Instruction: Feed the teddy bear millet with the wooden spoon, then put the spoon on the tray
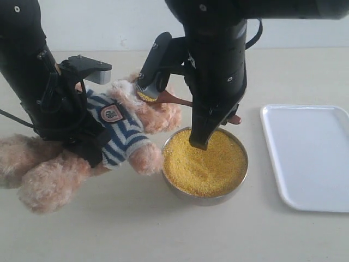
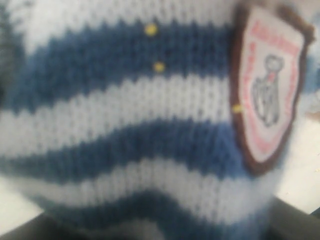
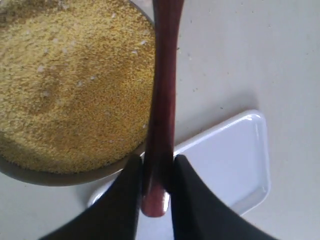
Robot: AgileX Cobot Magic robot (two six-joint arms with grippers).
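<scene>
Pinches the wooden spoon [image 3: 162,75] by its slim handle between the right fingers [image 3: 120,205], clenched tight, above the bowl [image 1: 207,197] of millet [image 1: 204,164]. Has the round end, heaped with a little yellow grain, at the face of the teddy bear [image 1: 117,128]. Has the bear held tilted above the desk [image 1: 136,234] in the left gripper, one paw just beside the bowl. Cannot tell the state of the left fingers, buried against the striped shirt. Finds the white tray [image 1: 305,158] flat on the desk, right of the bowl and apart from it.
</scene>
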